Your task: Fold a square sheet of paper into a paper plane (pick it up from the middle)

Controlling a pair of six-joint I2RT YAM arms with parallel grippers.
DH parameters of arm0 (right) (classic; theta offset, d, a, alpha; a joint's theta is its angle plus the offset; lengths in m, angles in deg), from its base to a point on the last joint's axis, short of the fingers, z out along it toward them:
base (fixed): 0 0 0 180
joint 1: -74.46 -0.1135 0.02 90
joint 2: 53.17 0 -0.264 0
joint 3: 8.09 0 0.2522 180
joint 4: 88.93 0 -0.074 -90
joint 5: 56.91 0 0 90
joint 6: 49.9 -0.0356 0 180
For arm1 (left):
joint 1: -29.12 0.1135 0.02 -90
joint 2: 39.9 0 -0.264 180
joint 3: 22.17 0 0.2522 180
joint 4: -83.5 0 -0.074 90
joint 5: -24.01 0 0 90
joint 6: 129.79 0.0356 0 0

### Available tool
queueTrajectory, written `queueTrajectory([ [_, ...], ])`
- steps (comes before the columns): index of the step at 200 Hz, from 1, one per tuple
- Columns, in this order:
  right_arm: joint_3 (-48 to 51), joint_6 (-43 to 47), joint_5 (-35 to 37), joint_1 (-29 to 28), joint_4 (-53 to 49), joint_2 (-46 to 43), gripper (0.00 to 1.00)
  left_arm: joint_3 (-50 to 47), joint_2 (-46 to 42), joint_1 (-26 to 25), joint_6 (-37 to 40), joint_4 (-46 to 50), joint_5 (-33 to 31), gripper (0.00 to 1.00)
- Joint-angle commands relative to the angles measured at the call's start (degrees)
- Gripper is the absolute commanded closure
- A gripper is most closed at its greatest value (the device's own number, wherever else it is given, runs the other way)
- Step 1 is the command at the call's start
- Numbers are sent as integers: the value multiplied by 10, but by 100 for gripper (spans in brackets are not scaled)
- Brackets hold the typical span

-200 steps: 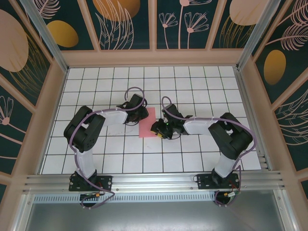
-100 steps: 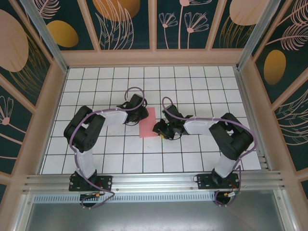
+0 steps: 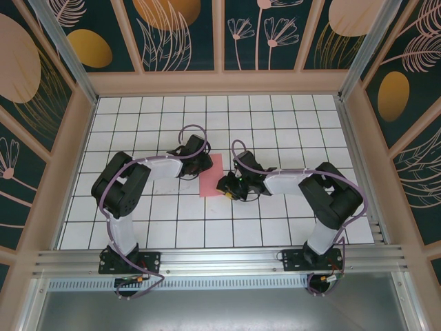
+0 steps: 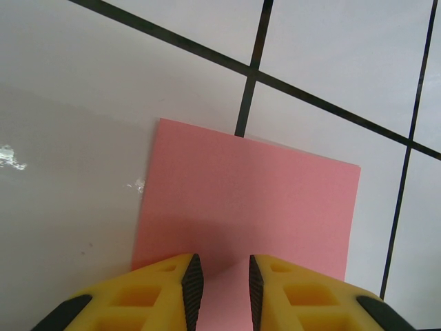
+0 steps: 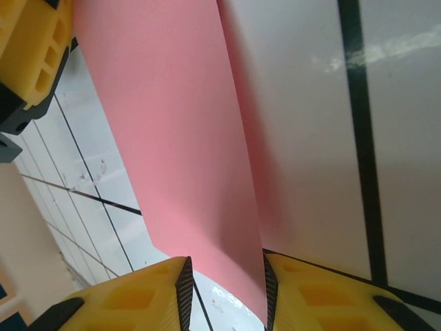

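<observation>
Pink square sheet of paper [image 3: 212,179] sits between left gripper [image 4: 220,265] and right gripper [image 5: 224,267].

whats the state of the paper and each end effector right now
square sheet of paper: mostly flat on the table, one side edge lifted
left end effector: open a little, fingers over the paper's edge
right end effector: open a little, lifted edge between its fingers
</observation>
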Motion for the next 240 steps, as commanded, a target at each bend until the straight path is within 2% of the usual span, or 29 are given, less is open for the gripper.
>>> queueTrajectory([
  [1,15,-25,-13,-4,51,-5,67,-23,17,3,-1,70,4,70],
  [23,24,-42,2,-3,58,-9,73,-23,12,4,0,70,6,70],
  [42,30,-53,22,-1,45,-16,85,-25,2,4,3,64,10,70],
  [49,29,-56,35,1,28,-21,92,-28,-5,4,8,55,15,70],
  [60,31,-60,67,3,-5,-34,99,-35,-18,4,30,28,42,69],
  [99,26,-33,85,11,-64,-65,100,-51,-57,4,109,-64,149,68],
  [145,59,-40,84,17,-82,-104,100,-56,-40,1,111,-114,212,68],
  [191,77,-48,82,20,-75,-119,100,-88,-55,-10,121,-173,235,66],
  [240,79,-47,67,26,-67,-115,99,-77,-14,-12,123,-142,224,71],
])
